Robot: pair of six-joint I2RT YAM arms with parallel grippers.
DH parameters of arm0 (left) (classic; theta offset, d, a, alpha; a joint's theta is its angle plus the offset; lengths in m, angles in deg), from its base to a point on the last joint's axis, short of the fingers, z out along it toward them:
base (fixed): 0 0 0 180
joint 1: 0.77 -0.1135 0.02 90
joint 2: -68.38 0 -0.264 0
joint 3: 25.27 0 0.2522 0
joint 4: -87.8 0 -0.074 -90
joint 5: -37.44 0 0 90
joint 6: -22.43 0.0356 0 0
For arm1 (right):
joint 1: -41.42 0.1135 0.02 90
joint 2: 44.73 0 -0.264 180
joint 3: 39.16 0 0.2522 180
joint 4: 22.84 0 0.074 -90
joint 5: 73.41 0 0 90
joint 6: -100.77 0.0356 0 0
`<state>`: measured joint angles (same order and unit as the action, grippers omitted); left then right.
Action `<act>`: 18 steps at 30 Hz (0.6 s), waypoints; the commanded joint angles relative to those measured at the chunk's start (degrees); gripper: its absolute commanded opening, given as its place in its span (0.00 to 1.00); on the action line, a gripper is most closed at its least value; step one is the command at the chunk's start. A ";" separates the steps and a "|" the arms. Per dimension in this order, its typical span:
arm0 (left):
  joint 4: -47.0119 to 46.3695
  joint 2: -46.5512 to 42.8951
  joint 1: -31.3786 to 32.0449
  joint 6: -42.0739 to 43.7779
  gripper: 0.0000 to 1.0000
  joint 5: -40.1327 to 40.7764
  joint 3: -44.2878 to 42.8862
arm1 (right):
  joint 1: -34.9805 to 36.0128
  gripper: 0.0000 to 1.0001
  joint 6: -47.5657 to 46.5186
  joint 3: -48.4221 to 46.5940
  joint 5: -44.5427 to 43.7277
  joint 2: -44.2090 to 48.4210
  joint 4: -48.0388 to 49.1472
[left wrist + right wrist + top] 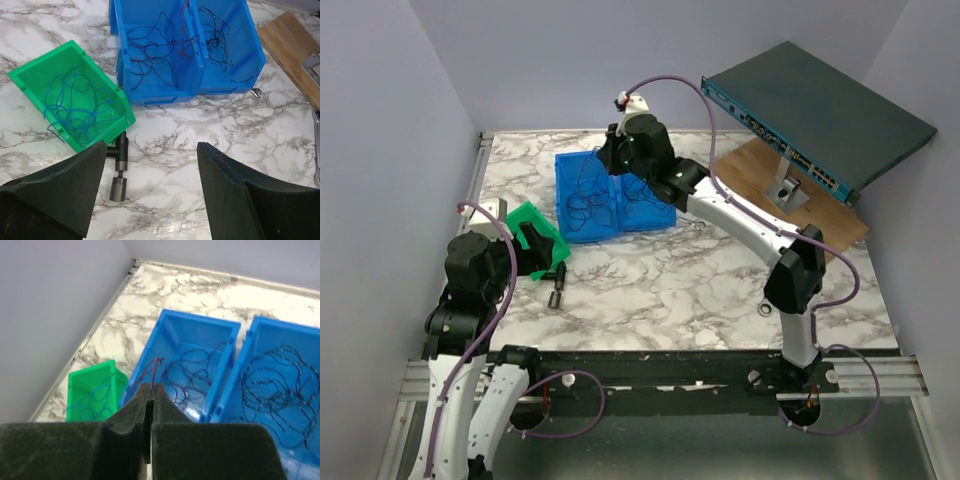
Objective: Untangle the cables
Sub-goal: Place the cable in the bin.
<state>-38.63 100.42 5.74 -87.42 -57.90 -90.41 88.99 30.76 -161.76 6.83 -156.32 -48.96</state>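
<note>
The cables are thin curly wires sorted into bins. Blue wires (75,107) lie in a green bin (30,75). Dark and purple wires (155,47) fill the left blue bin (160,90), and dark wires (217,40) lie in the right blue bin (225,82). My right gripper (151,386) hovers above the left blue bin (170,330), shut on a purple wire (158,365) that rises from the tangle there. My left gripper (151,145) stands open and empty over the marble table, just in front of the green bin.
A dark socket tool (119,172) lies beside the green bin's near corner. A silver wrench (317,145) rests at the right. A teal network switch (820,120) stands tilted on a wooden board (760,175) at the back right. Walls enclose the table.
</note>
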 commanded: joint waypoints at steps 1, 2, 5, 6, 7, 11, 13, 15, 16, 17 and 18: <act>1.89 -2.37 0.33 1.39 0.76 1.93 0.07 | 0.33 0.01 -2.06 -9.37 3.79 -7.81 -2.82; 2.00 -2.58 0.26 1.48 0.76 1.96 0.28 | 0.33 0.01 -1.99 -10.30 3.38 -9.41 -2.77; 2.54 -3.14 0.27 1.74 0.76 2.27 0.61 | 0.33 0.01 -1.96 -11.18 1.61 -12.75 -1.54; 2.62 -3.21 0.29 1.83 0.76 2.27 0.74 | 0.38 0.01 -1.93 -10.94 0.65 -13.65 -0.93; 2.65 -3.27 0.26 1.91 0.76 2.32 0.88 | 0.40 0.01 -1.88 -10.85 0.13 -14.53 -0.25; 2.16 -3.07 0.28 1.96 0.77 2.02 1.62 | 0.33 0.16 -2.65 -14.11 1.58 -18.21 -1.94; 1.74 -2.97 0.28 1.73 0.78 1.76 1.88 | 0.33 0.36 -2.94 -15.56 2.22 -18.39 -2.97; 1.44 -3.05 0.26 1.10 0.80 1.12 2.17 | 0.37 0.49 -3.47 -14.78 2.29 -16.68 -2.98; 1.25 -3.10 0.24 0.73 0.82 0.60 2.32 | 0.34 0.51 -3.77 -14.06 2.08 -15.62 -2.86; 1.11 -3.20 0.29 0.39 0.84 0.30 2.42 | 0.36 0.54 -4.10 -12.80 1.63 -13.97 -2.69; 0.98 -3.36 0.25 -0.05 0.86 0.09 2.55 | 0.33 0.55 -4.39 -11.52 1.07 -12.12 -2.52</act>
<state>-36.86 97.71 5.74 -86.31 -57.07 -88.81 88.99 28.42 -173.71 8.38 -174.76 -51.91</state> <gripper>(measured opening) 0.820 0.528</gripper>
